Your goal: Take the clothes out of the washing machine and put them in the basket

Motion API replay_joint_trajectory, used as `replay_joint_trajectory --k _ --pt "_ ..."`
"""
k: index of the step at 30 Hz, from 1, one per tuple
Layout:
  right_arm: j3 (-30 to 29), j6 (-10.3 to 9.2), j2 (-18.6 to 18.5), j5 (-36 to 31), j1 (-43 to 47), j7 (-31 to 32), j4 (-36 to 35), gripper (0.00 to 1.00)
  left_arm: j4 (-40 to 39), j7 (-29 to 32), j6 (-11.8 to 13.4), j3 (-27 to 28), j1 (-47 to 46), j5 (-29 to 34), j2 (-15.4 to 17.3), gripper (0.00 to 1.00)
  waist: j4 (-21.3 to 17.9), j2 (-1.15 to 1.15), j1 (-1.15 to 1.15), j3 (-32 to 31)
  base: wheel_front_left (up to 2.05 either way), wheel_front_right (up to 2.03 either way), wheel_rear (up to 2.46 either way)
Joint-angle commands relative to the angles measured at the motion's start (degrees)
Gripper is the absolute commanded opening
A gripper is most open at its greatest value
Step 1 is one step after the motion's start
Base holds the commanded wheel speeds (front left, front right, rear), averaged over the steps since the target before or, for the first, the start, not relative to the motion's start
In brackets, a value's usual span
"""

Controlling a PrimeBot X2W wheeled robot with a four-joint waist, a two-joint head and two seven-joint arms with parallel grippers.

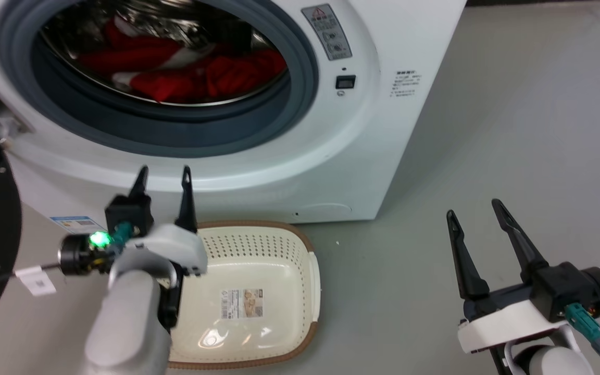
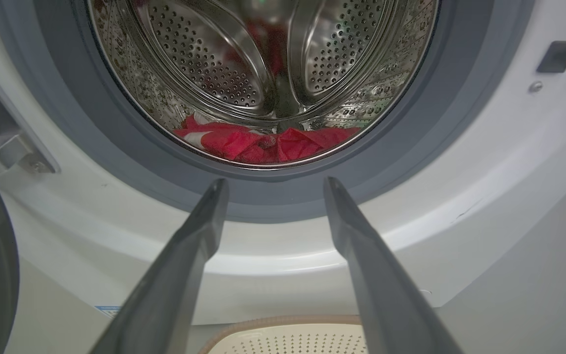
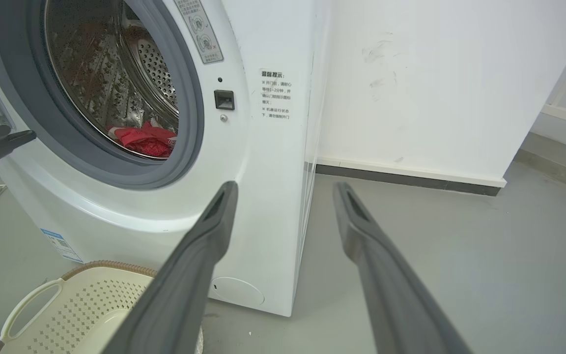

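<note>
- Red fabric clothes (image 1: 185, 78) lay in the white front-loading washing machine (image 1: 383, 156), beyond the released left claw (image 1: 165, 173).
- Cream perforated plastic basket (image 1: 258, 244) sat below it.
- Right claw (image 1: 474, 208) was released, empty.

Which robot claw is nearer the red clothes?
The left gripper, facing the washing machine over the basket; the right gripper is off to the side over floor.

The scene is being lit evenly and brightly. Glare is being reflected inside the washing machine (image 2: 204, 73), upper centre. Straight lines are being bowed at wrist-view edges.
</note>
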Motion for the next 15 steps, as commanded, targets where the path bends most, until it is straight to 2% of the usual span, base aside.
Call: replay_joint_trajectory --k 1,15 --pt "0.6 -0.04 0.1 0.2 -1.4 -0.3 -0.3 1.0 1.5 0.1 -0.3 0.4 -2.8 -0.2 1.0 1.0 -2.0 0.0 -0.01 3.1 0.0 0.0 0.0" --pt "4.6 -0.04 0.1 4.3 -7.9 -2.9 1.2 1.0 14.7 5.4 -1.8 0.5 -25.2 2.1 10.9 1.0 -9.1 0.0 -0.01 15.8 0.0 0.0 0.0"
